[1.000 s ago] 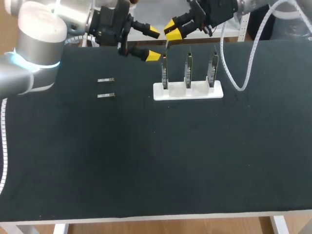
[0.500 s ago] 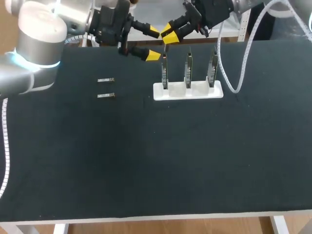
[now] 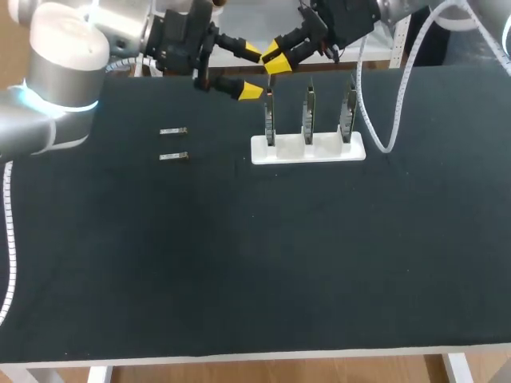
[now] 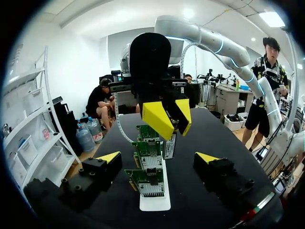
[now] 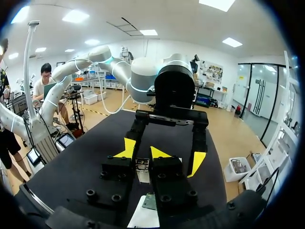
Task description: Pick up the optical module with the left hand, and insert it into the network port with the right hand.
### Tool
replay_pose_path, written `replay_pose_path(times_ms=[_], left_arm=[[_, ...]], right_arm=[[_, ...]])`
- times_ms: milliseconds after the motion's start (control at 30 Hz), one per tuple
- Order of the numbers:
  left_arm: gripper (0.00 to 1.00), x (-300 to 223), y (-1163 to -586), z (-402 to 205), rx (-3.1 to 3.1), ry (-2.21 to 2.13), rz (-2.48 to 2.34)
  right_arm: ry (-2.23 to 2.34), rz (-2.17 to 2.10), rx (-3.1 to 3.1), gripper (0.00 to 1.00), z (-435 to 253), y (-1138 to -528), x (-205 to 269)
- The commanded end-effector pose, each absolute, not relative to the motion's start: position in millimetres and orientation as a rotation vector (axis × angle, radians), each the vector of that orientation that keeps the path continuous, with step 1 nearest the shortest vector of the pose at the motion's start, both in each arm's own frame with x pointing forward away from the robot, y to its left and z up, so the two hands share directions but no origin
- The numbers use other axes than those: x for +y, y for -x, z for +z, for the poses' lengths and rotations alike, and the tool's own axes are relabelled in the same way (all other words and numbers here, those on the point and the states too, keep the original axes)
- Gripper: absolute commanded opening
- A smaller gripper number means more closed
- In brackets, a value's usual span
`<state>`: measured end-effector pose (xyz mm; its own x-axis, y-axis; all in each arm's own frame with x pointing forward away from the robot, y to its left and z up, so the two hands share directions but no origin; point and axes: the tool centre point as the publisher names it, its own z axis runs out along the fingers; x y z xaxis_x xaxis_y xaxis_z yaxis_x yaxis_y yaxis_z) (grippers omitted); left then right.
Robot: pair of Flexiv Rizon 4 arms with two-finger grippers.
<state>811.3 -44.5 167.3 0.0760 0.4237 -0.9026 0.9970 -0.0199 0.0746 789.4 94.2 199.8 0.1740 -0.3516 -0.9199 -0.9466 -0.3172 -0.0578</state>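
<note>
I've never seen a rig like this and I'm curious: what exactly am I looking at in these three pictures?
This is a robot with two arms, each ending in a two-fingered claw with yellow tips. One picture looks down on the black table from above and behind. The two round ones come from cameras on the arms' wrists. On the table stands a white holder with three upright green circuit boards. Two small metal modules lie apart from it, nearer the left arm. The right claw, above the holder's leftmost board, is shut on a small metal optical module. The left claw beside it is open and holds nothing.
</note>
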Motion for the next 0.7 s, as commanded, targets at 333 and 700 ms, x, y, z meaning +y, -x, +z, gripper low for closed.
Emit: replay_pose_path(times_ms=[333, 700], left_arm=[[1.00, -45.7, -814.2, 168.1, 1.462, -1.569, -0.916], [1.00, -45.7, -814.2, 168.1, 1.462, -1.569, -0.916]], right_arm=[[1.833, 1.156, 1.238, 0.00, 198.0, -802.1, 91.2], [1.840, 1.172, 1.256, 0.00, 188.2, -802.4, 95.4]])
